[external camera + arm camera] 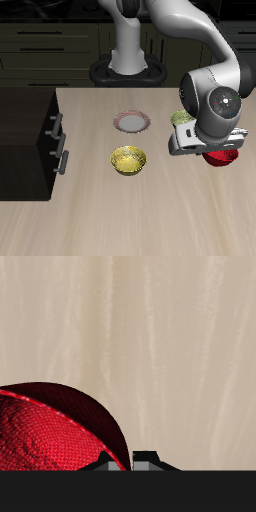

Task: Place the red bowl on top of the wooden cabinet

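Red bowl, glossy and round, sits beneath the gripper.

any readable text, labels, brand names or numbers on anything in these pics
None. No words, numbers, logos or signs can be read in either view.
The red bowl, the yellow bowl, the plate and the wooden cabinet are all without readable text.
The robot arm shows no lettering or brand mark.
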Robot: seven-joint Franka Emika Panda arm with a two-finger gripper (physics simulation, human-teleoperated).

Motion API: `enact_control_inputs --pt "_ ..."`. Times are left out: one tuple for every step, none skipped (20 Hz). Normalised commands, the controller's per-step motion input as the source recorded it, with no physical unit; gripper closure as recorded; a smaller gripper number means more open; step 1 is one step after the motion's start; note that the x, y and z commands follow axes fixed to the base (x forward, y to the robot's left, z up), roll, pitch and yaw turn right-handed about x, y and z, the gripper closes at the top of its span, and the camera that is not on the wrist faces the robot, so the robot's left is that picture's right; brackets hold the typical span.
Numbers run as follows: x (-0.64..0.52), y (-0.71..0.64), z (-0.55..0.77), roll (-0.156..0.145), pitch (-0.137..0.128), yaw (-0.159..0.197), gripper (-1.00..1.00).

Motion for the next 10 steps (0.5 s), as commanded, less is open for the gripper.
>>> enact_control_inputs --pt "-0.03 -0.10 0.39 0.028 -0.025 0.005 1.00" --pt "-0.09 -0.16 0.42 0.005 -0.044 -0.005 1.00" --pt "-0.03 -0.15 0.51 -0.011 -0.100 0.041 1.00" --pt "-0.03 -0.10 0.47 0.022 -0.072 0.069 1.00" --pt "0.01 -0.19 0.52 -0.019 -0.057 0.017 1.00" --pt "-0.02 -0.16 0.51 -0.039 -0.096 0.044 1.00" --pt "0.15 -0.43 1.18 -0.032 -0.111 -0.026 1.00" --pt "0.09 -0.13 0.58 0.010 -0.076 0.062 1.00" --pt "0.02 -0.14 0.57 -0.123 -0.128 0.125 1.00" --pt "0.00 -0.11 0.57 0.043 -0.031 -0.009 1.00"
